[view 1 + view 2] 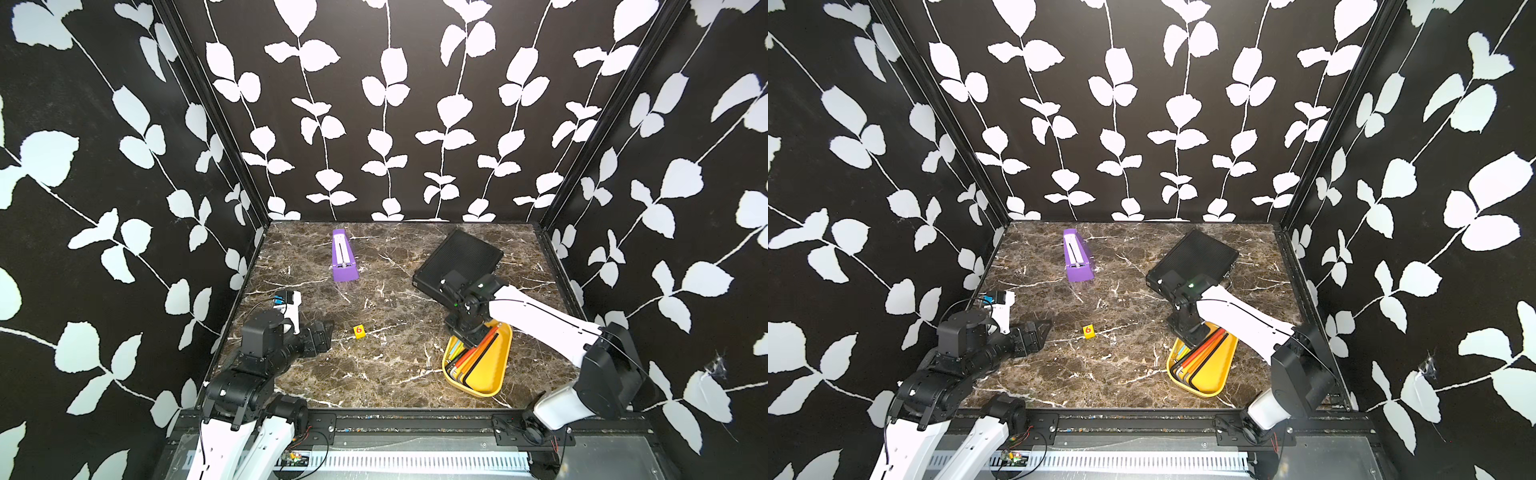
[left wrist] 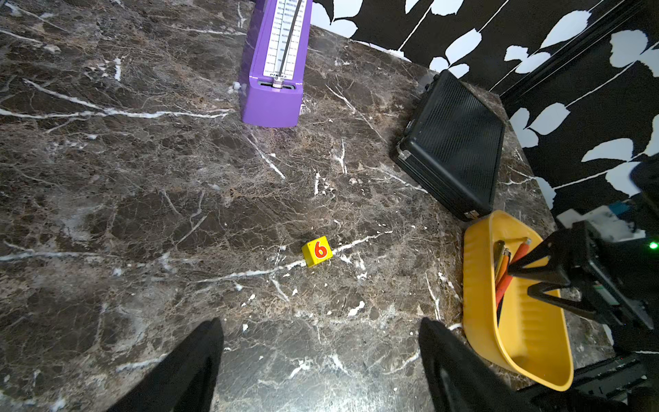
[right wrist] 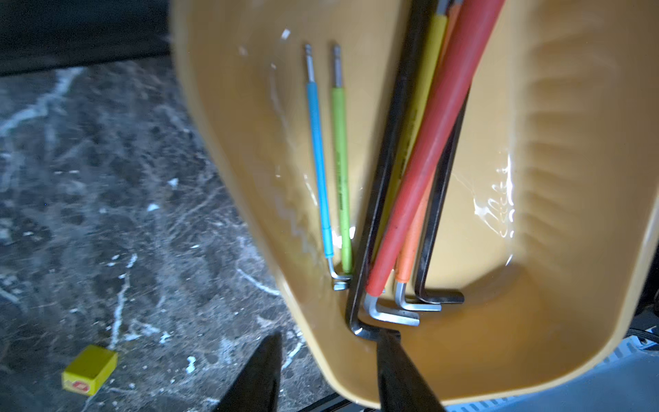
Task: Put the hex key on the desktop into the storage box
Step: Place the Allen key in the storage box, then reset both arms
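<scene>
My right claw (image 3: 331,335) stands released over the storage box (image 1: 492,368), with the black hex key (image 3: 388,160) lying inside. Only the right wrist view shows its bend at one fingertip (image 3: 390,344). My left claw (image 2: 321,324) is released too.

White link shells and black joint housings make up the left arm (image 1: 266,349) and right arm (image 1: 540,320). A thin black cable (image 1: 540,308) runs along the right forearm; a green light (image 2: 653,245) glows at its wrist. The left gripper (image 2: 319,324) and right gripper (image 3: 330,335) have black tapering fingers (image 2: 199,356).
</scene>
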You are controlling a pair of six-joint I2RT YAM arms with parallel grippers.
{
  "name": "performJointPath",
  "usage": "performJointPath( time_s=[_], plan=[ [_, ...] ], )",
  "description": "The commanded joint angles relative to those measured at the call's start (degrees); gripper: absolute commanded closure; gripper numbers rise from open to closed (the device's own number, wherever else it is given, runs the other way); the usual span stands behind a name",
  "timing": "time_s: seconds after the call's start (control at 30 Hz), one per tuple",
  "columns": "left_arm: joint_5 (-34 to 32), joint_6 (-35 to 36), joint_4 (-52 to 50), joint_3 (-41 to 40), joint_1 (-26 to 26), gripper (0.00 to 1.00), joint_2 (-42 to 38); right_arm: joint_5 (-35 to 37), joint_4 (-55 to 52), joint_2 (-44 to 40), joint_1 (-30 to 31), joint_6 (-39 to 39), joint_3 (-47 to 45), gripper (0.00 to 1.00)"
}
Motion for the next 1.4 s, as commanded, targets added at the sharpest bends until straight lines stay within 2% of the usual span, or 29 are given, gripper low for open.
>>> performJointPath(
  time_s=[0.0,0.03,0.07,0.1,0.13,0.23,0.33,0.4,0.47,0.57,0.63,0.73,0.8,0.9,1.0,1.1,1.13,1.27,1.33,1.37],
  plan=[
    [-0.71,0.00,0.78,-0.10,-0.22,0.12,-0.04,7.56,-5.98,-0.03,-0.32,-5.95,7.21,0.42],
    [-0.93,-0.08,0.77,-0.02,-0.22,0.11,-0.02,10.18,-6.69,-0.20,-0.37,-9.33,9.61,0.36],
    [-1.23,-0.16,0.62,0.12,-0.22,0.11,0.11,12.55,-6.95,-0.36,-0.63,-12.50,11.59,0.14],
    [-1.54,-0.27,0.39,0.45,-0.22,0.08,0.49,15.19,-7.00,-0.53,-1.16,-16.82,14.22,0.01],
    [-1.82,-0.35,0.23,0.89,-0.22,0.01,1.04,17.59,-7.39,-0.95,-2.03,-21.19,16.61,0.01],
    [-3.13,-0.29,0.08,3.09,-0.18,0.01,3.77,24.81,-6.44,-4.05,-5.56,-32.78,21.37,0.01],
    [-7.30,0.48,-0.13,6.56,-0.22,0.01,7.93,32.90,-2.55,-8.07,-9.27,-44.56,21.97,0.01],
    [-10.37,1.95,0.34,8.85,-0.23,0.01,10.75,39.73,-2.71,-9.30,-12.85,-46.64,21.30,0.01],
    [-15.72,2.40,0.13,11.32,-0.22,0.01,13.93,42.02,2.42,-11.56,-17.63,-50.82,16.59,0.01],
    [-28.70,0.35,-0.99,14.17,-0.22,0.01,19.20,38.63,23.18,-19.34,-25.38,-58.41,-0.11,0.01],
    [-35.57,-0.31,-0.40,14.54,-0.22,0.01,21.94,38.52,35.86,-23.62,-29.11,-58.22,-11.42,0.01],
    [-43.54,-0.95,2.93,12.90,-0.24,0.01,23.88,39.04,47.90,-22.36,-31.81,-61.55,-22.21,0.01],
    [-44.22,0.93,8.20,10.21,-0.22,0.01,24.44,36.31,56.52,-18.36,-31.81,-68.60,-27.34,0.01],
    [-44.86,2.47,14.03,7.04,-0.22,0.01,26.10,32.79,68.15,-12.68,-32.14,-72.36,-33.02,0.01],
    [-44.51,1.02,14.43,6.82,-0.27,0.01,29.62,32.29,81.22,-9.01,-32.16,-76.01,-37.99,0.01],
    [-43.72,0.21,13.97,7.35,-0.22,0.01,32.50,30.74,83.09,-4.88,-32.89,-81.13,-37.38,0.01],
    [-43.67,0.16,13.97,7.46,-0.22,0.01,33.13,28.33,82.69,-4.87,-33.31,-82.06,-37.05,0.01],
    [-47.50,-1.16,15.21,7.13,-0.22,0.01,34.77,21.13,96.74,-2.61,-34.65,-85.54,-40.86,0.01],
    [-47.74,3.32,21.51,4.22,-0.22,0.01,34.38,18.15,103.44,-0.85,-36.39,-84.71,-43.15,0.01],
    [-47.88,6.10,25.59,2.26,-0.22,0.01,33.86,17.31,101.73,-2.02,-37.32,-83.55,-43.56,0.01]
  ],
)
